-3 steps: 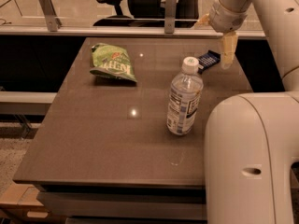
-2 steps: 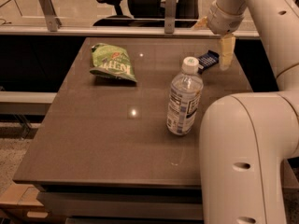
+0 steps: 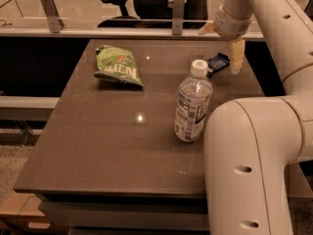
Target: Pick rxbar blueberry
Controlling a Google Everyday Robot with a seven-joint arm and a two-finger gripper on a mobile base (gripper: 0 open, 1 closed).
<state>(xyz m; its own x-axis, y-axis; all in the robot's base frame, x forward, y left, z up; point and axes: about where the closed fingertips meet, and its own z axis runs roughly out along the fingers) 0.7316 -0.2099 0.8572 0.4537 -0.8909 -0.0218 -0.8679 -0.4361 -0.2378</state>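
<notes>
The rxbar blueberry (image 3: 216, 62) is a small dark navy bar with white markings, lying on the brown table (image 3: 122, 146) near its far right edge, just behind the bottle cap. My gripper (image 3: 235, 62) hangs down from the wrist at the far right and is open above the bar's right end, not touching it. The bar's right end is hidden behind the gripper.
A clear water bottle (image 3: 192, 104) with a white cap stands in front of the bar. A green chip bag (image 3: 116, 65) lies at the far left. My arm's large white link (image 3: 254, 165) fills the near right. A rail with posts (image 3: 177, 6) runs behind the table.
The gripper has come down slightly toward the bar's right end, and the near arm link has shifted a little left. The bar, bottle and bag have not moved.
</notes>
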